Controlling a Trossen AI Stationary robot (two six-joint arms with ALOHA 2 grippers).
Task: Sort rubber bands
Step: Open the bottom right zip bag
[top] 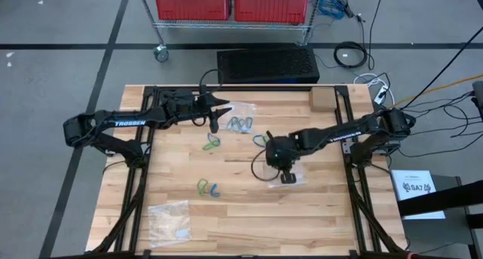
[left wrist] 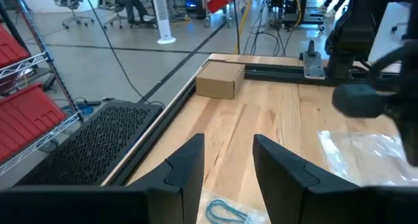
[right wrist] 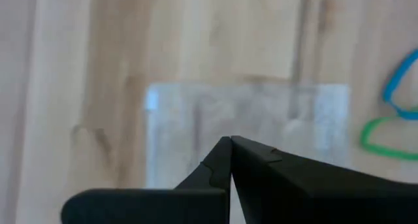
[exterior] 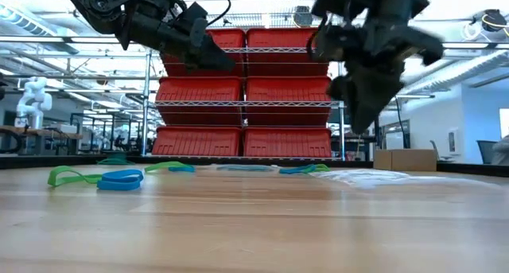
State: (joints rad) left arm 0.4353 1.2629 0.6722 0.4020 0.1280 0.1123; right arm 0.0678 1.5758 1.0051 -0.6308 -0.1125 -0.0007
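The left tool (top: 213,117) hangs with fingers apart and empty near the desk's (top: 317,221) far edge, to the left of the far cluster of rubber bands (top: 240,124), which sits on a clear bag (top: 243,112). The right tool (top: 287,176), fingers pressed together and empty, hovers over another clear bag (right wrist: 248,126) mid-desk. The left arm is nearer this cluster; the loose pairs (top: 208,189) lie around mid-desk.

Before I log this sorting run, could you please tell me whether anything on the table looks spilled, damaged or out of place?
Nothing looks damaged. The small blue and green rubber bands lie loose in several clusters across the wooden table, not yet sorted. One clear crinkly plastic bag lies apart near the front-left corner.
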